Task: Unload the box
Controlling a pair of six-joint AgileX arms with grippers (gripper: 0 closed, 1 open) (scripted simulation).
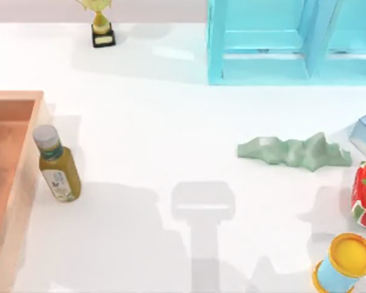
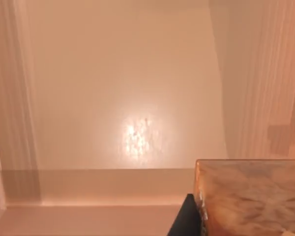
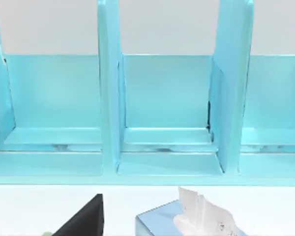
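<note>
Olive bottle [image 1: 58, 173] beside the box [image 1: 12, 177]; label unreadable.

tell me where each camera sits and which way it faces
Top view: above the table, looking down; shows no arm, only shadows.
Left wrist view: on the left arm, facing into the box; a dark gripper part at the lower edge.
Right wrist view: on the right arm, facing the cyan shelf unit; a dark gripper part low.
Shared: top and right wrist views both show the shelf unit.
</note>
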